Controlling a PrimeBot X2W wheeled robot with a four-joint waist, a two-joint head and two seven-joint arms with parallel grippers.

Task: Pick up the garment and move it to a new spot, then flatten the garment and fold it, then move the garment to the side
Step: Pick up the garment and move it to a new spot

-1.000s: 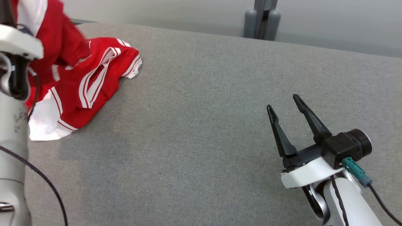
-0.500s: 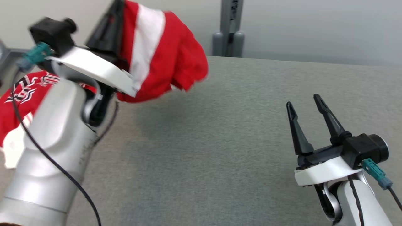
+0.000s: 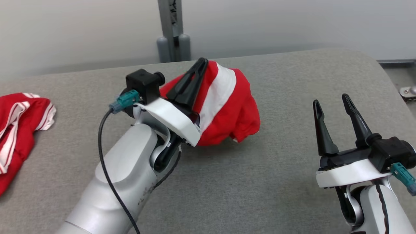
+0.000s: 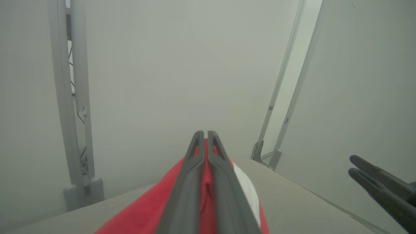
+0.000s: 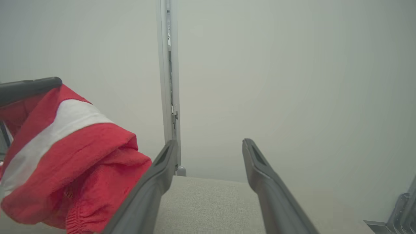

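One crumpled red garment (image 3: 239, 113), broad white stripe.

- A grey woven-fabric padded surface (image 3: 266, 188), rounded at its far right corner.
- A crumpled red garment with white stripes (image 3: 16, 130) lies on it at the left edge.
- A bunched red-and-white garment (image 3: 234, 110) hangs over the middle, towards the far edge; whether it touches the surface cannot be told.

The left fingers (image 3: 191, 82) hide part of the garment (image 3: 234, 110); a second red cloth (image 3: 16, 130) is cut off.
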